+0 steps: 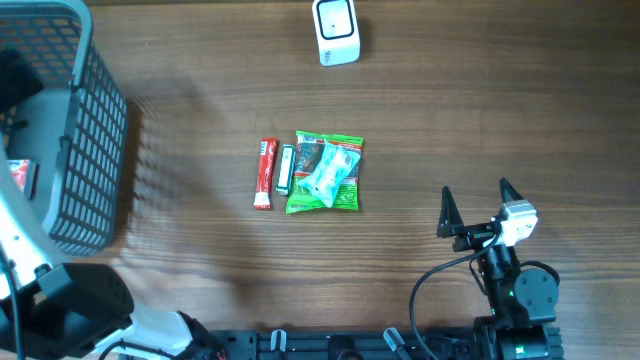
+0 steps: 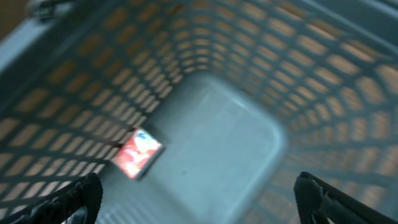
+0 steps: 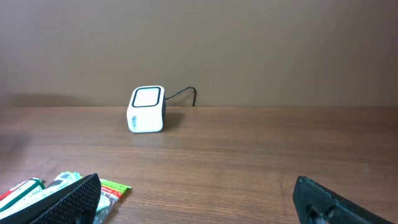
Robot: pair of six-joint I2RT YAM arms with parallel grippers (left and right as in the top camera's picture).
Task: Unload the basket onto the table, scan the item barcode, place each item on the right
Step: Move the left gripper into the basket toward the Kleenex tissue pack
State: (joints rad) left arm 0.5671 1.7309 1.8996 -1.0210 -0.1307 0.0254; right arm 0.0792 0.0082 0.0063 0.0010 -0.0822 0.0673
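Note:
A white barcode scanner [image 1: 336, 30] stands at the table's far edge and shows in the right wrist view as a scanner [image 3: 147, 109] facing me. Mid-table lie a red stick pack [image 1: 265, 172], a slim green-white pack [image 1: 285, 168] and a green packet [image 1: 340, 190] with a pale blue packet [image 1: 328, 168] on top. My left gripper [image 2: 199, 199] hangs open over the inside of the grey basket [image 2: 261, 56]. A red pack [image 2: 138, 152] lies loose on the basket floor, apart from the fingers. My right gripper [image 1: 476, 190] is open and empty, right of the packets.
The grey mesh basket [image 1: 95, 150] fills the table's left end, with the red pack [image 1: 20, 175] visible inside. The scanner's cable runs off behind it. Bare wood [image 3: 261, 149] lies between my right gripper [image 3: 199, 202] and the scanner.

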